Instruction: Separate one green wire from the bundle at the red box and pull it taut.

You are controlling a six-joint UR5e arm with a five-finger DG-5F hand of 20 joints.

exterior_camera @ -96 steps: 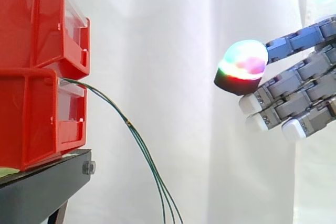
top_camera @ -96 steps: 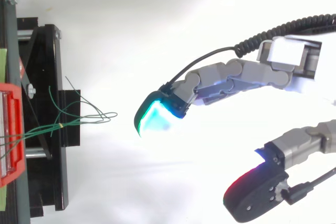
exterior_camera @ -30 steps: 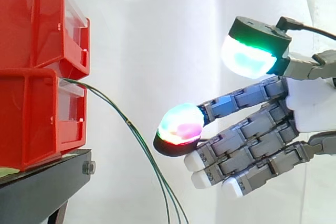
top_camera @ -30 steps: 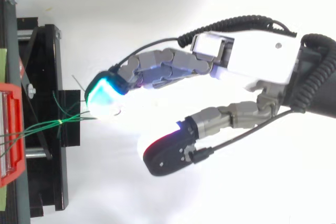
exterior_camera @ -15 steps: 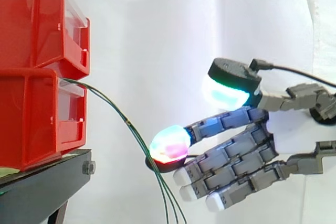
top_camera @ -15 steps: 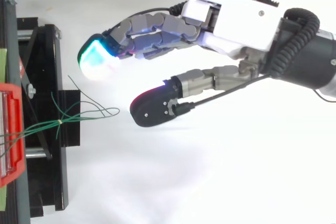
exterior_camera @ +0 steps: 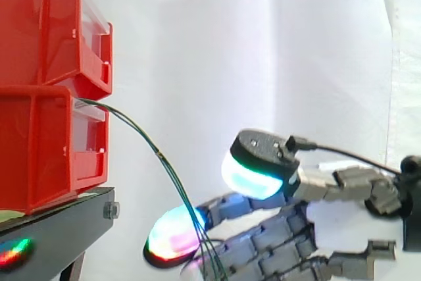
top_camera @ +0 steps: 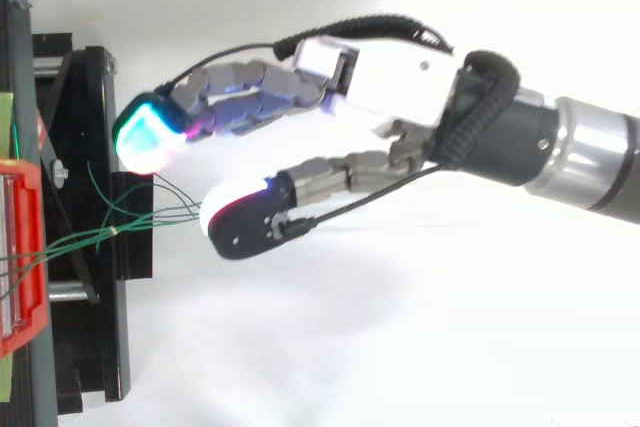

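Side view: the wires (exterior_camera: 161,156) leave the top front of the lower box (exterior_camera: 46,156) and droop right and down in a slack arc past the stand (exterior_camera: 59,228). A small tie (exterior_camera: 160,154) binds them partway along. I judge them light, thin and springy, slippery under broad pads and easy to kink. I'd take one strand below the tie, where they begin to part, between the thumb pad and one fingertip. The hand (exterior_camera: 342,228) sits low on the right, spread, with the thumb (exterior_camera: 253,176) raised above straight fingers. The strands cross in front of those fingers, and I can't tell whether they touch; nothing is pinched. The upper box (exterior_camera: 46,24) rests on the lower one. Through their clear fronts I make out no contents beyond the wires.

Top view: the hand (top_camera: 390,77) reaches in from the right, fingers on the far side, thumb nearer, a wide gap between. The wires' (top_camera: 150,217) loose ends fan rightward past the stand's (top_camera: 90,147) edge into that gap, their tips just beside the thumb pad. Here the ends splay apart, so to my eye this is the easiest place to single one out.
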